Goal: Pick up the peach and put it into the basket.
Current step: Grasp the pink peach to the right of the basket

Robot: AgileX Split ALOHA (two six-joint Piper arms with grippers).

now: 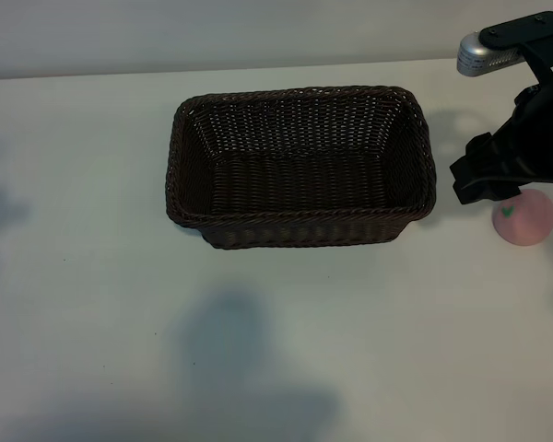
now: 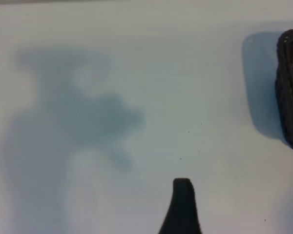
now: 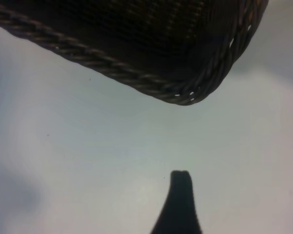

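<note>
The basket (image 1: 304, 228), dark-brown woven wicker, stands empty at the middle of the white table. The peach (image 1: 527, 221), a small pale-pink ball with a green mark, lies on the table to the basket's right. My right gripper (image 1: 487, 180) hangs well above the table and covers the peach's upper edge in the exterior view. The right wrist view shows one dark finger (image 3: 180, 200) over bare table, with a basket corner (image 3: 185, 90) beyond it and no peach in sight. My left arm is outside the exterior view. Its wrist view shows one finger (image 2: 183, 204) over bare table, holding nothing.
The basket's side (image 2: 290, 87) sits at the edge of the left wrist view. The right arm's black links and a silver part (image 1: 484, 55) reach in from the far right corner. Arm shadows fall on the table (image 1: 92, 304) in front of the basket.
</note>
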